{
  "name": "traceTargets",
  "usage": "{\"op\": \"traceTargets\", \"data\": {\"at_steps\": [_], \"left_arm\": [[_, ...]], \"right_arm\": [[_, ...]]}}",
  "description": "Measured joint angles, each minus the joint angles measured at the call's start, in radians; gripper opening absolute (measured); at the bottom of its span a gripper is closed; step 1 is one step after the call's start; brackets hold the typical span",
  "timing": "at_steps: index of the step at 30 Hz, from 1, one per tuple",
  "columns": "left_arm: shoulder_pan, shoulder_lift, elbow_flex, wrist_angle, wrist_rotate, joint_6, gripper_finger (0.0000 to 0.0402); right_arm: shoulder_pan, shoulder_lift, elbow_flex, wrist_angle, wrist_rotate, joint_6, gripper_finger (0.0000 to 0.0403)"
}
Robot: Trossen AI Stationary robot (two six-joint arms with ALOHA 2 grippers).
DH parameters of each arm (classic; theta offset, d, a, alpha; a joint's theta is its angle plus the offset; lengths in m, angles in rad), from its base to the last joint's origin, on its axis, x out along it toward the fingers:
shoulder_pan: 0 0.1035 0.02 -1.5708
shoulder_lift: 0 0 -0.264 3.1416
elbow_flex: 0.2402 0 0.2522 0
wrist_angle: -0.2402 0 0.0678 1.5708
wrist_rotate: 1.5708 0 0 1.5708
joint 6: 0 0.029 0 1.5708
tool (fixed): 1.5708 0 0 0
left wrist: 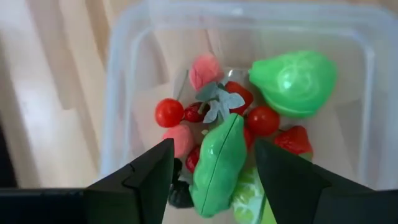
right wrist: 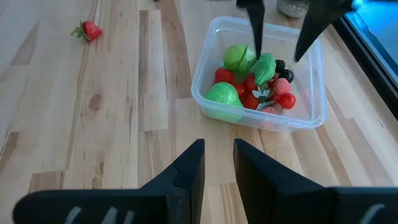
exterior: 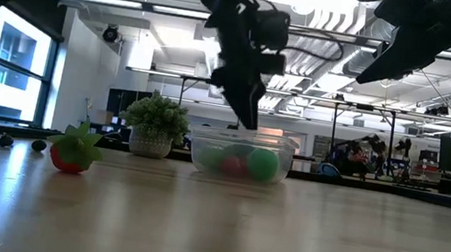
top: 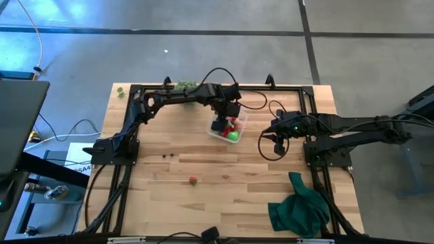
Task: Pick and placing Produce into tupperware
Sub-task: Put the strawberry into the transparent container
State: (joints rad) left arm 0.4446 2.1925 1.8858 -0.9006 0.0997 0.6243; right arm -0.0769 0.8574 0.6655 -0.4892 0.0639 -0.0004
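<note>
Holds the left gripper (left wrist: pixel 212 149) low over the tupperware (left wrist: pixel 118 93), fingers spread clear on both sides of the green oblong piece (left wrist: pixel 214 180) lying loose atop the red berries and round green pieces inside, apparently parted that way to let the piece settle without dragging it back out. Parks the right gripper (right wrist: pixel 217 155) near the tub, fingers a narrow gap apart and gripping nothing, probably to stay out of the way. Shows a strawberry (top: pixel 193 180) and two dark berries (top: pixel 168 156) out on the table (top: pixel 271 196), well apart from the tub, yet to be fetched.

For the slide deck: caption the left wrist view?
Left hand open above the tupperware, green oblong piece lying among the produce.
</note>
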Motion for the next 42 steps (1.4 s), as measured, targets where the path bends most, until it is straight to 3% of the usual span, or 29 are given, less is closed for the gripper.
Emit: {"op": "traceTargets", "data": {"at_steps": [5,15,21,27,31,34,42], "left_arm": [[-0.007,0.000,0.137,-0.151,0.004,0.000,0.0215],[-0.097,-0.005,0.444,-0.641,0.065,0.053,0.0215],[-0.224,-0.099,0.451,-0.673,0.056,0.024,0.0215],[-0.364,-0.208,0.425,-0.669,-0.100,-0.062,0.0215],[-0.437,-0.304,0.335,-0.656,-0.248,-0.152,0.0215],[-0.474,-0.403,0.196,-0.598,-0.327,-0.238,0.0215],[-0.526,-0.808,-0.467,-0.131,-0.297,-0.437,0.0215]], "right_arm": [[0.000,0.000,0.000,0.000,0.000,0.000,0.0075],[0.000,0.000,0.000,0.000,0.000,0.000,0.0075],[0.000,0.000,-0.001,0.000,0.002,0.000,0.0075],[0.000,0.000,-0.001,0.000,0.003,0.000,0.0075],[0.000,0.000,-0.001,0.000,0.003,0.000,0.0075],[0.000,0.000,-0.001,0.000,0.003,0.000,0.0075],[0.000,0.000,-0.001,0.000,-0.002,0.000,0.0075]]}}
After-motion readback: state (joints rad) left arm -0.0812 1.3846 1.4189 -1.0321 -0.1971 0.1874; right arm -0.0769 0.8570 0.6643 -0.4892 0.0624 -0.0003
